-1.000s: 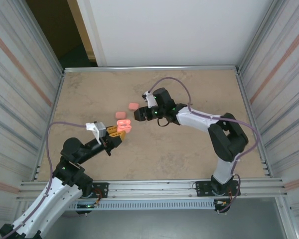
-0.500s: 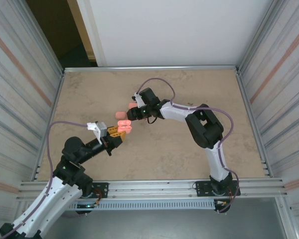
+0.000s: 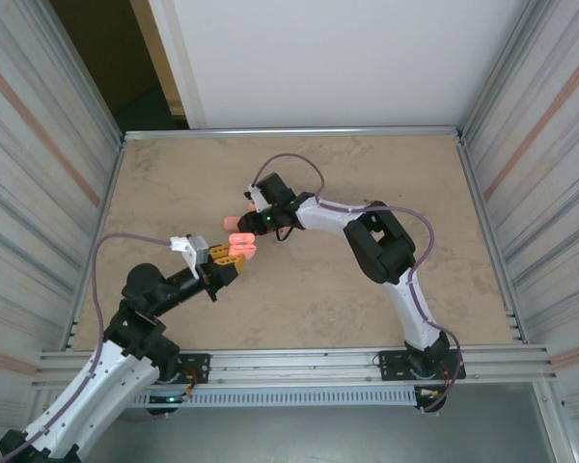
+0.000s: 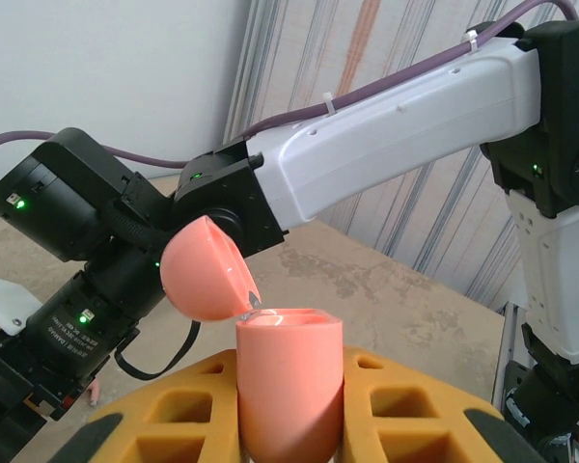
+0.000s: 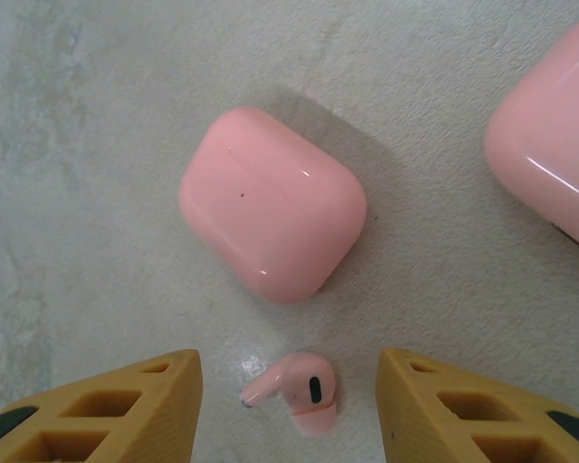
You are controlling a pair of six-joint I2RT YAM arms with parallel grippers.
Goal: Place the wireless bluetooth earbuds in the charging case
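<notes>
**Closing on 1 earbud while the case waits open**

My right pincer (image 5: 288,359) is spread and hangs over the table (image 5: 68,145). 1 salmon-pink earbud (image 5: 294,391) lies on the table between its yellow fingers (image 5: 125,405), touching neither. The earbud's stem points toward 1 finger and its rounded head sits nearer the other. I judge the step in hand to be the pick.

To do it well I should come straight down until the tips are just off the surface. I should centre on the head rather than the thin stem, then close slowly so the piece does not squirt out sideways. A closed case (image 5: 272,203) lies just beyond the earbud, so I must not drift forward and nudge it. A second case (image 5: 550,145) sits off to the side, well apart.

My left pincer (image 4: 289,415) is pressed together on the open charging case (image 4: 289,386). It holds the case upright with the lid (image 4: 201,270) tipped back.

The right wrist view gives me the earbud's lie and the gaps to each finger, which the top view is too coarse to tell. The left wrist view shows the case's open mouth and the right arm (image 4: 396,125) close behind it. I cannot make out the sockets inside. The top view shows how near the 2 pincers stand, right (image 3: 251,225) and left (image 3: 234,257), so the carry across should be short.
</notes>
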